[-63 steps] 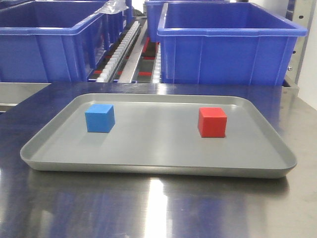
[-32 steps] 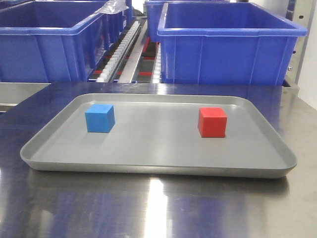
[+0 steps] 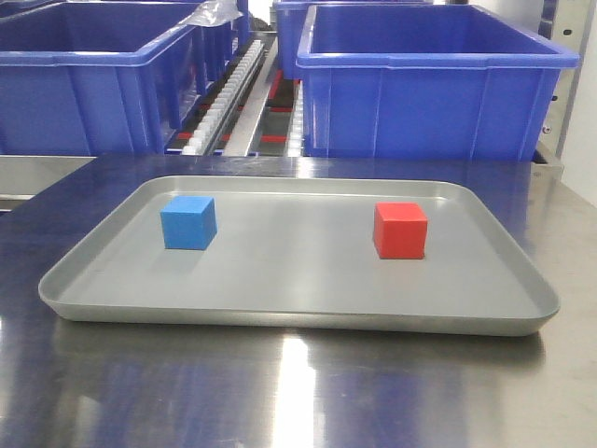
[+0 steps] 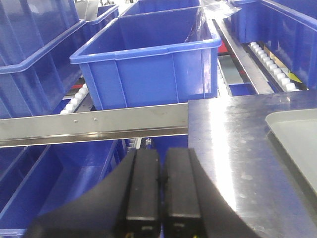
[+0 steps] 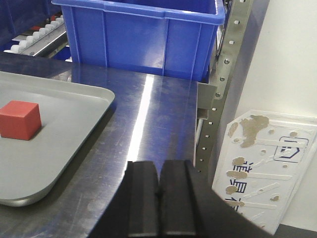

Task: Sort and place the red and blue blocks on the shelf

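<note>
Bins point(image 3: 429, 93) behind tray point(image 3: 289, 271), red block point(image 3: 399, 230), blue block point(image 3: 188, 222)

Tabletop point(image 3: 298, 392) shiny brushed steel, tray point(image 3: 298, 317) dull grey metal, bins point(image 3: 429, 93) glossy blue plastic, red block point(image 3: 399, 230) and blue block point(image 3: 188, 222) matte, rail point(image 4: 94, 124) brushed metal

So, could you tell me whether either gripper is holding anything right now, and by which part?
Nothing is held. The left gripper and the right gripper are both shut and empty; the blue block and red block lie on the grey tray.
</note>
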You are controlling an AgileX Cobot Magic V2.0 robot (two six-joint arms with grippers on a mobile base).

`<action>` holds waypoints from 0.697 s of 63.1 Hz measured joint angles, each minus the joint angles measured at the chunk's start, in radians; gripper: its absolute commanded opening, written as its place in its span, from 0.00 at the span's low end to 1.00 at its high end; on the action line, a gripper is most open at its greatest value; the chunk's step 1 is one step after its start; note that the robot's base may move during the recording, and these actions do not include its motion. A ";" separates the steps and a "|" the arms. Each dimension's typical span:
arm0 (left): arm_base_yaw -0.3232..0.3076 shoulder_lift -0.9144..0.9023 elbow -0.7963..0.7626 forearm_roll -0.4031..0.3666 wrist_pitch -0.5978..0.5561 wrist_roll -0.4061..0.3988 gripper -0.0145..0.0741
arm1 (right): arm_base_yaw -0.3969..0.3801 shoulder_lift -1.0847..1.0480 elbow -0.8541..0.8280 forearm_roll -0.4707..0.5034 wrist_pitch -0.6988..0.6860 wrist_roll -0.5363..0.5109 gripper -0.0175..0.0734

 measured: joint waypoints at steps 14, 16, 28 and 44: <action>0.000 0.000 0.000 0.000 0.000 0.000 0.30 | 0.000 0.000 0.000 0.000 0.000 0.000 0.25; 0.000 0.000 0.000 0.000 0.000 0.000 0.30 | 0.000 0.000 0.000 0.000 0.000 0.000 0.25; 0.000 0.000 0.000 0.000 0.000 0.000 0.30 | 0.000 0.000 0.000 0.000 0.000 0.000 0.25; 0.000 0.000 0.000 0.000 0.000 0.000 0.30 | 0.000 0.000 0.000 0.000 -0.046 0.000 0.25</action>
